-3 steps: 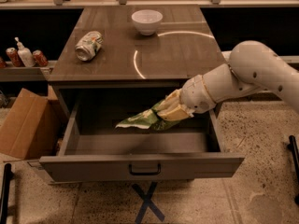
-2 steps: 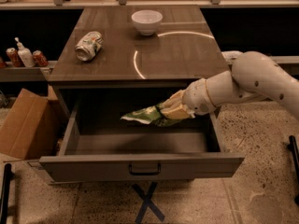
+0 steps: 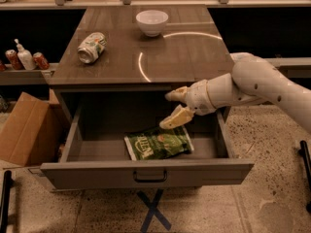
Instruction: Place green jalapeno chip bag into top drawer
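Open wide, drawer (image 3: 97, 174); flat on its floor toward the front, bag (image 3: 158, 143). Likely light, crinkly, slick, easily crushed. Best pinched at a sealed edge, not the puffy middle. Just above its upper right corner, gripper (image 3: 176, 106), fingers (image 3: 177, 116) spread, holding nothing.

gripper (image 3: 168, 111) hanging mid-air, jaws spread wide, one above the other, white arm (image 3: 252, 86) stretching back behind them

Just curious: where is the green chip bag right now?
The green jalapeno chip bag lies flat inside the open top drawer, slightly right of centre, near its front; the open gripper hangs just above it, apart.
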`<state>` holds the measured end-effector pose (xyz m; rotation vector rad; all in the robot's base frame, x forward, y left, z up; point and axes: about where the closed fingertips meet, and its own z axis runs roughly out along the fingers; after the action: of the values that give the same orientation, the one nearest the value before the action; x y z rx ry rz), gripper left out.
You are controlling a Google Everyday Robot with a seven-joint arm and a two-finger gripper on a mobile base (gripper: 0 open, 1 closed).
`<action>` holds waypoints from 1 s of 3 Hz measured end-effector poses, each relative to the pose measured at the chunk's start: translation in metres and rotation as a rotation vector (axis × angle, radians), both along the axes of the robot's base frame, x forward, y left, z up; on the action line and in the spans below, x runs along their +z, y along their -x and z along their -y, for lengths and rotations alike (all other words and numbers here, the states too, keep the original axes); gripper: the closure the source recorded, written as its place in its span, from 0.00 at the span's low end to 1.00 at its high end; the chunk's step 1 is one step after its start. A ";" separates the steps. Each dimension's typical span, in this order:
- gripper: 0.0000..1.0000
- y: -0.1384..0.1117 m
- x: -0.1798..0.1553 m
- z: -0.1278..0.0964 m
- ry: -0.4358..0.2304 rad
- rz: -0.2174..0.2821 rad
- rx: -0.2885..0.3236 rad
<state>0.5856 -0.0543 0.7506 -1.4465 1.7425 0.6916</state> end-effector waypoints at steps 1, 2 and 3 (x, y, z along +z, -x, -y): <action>0.00 -0.007 0.001 -0.003 0.009 0.013 -0.005; 0.00 0.002 0.010 -0.005 0.001 0.039 -0.011; 0.00 0.002 0.009 -0.005 0.001 0.039 -0.011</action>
<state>0.5834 -0.0498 0.7601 -1.4410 1.7200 0.6527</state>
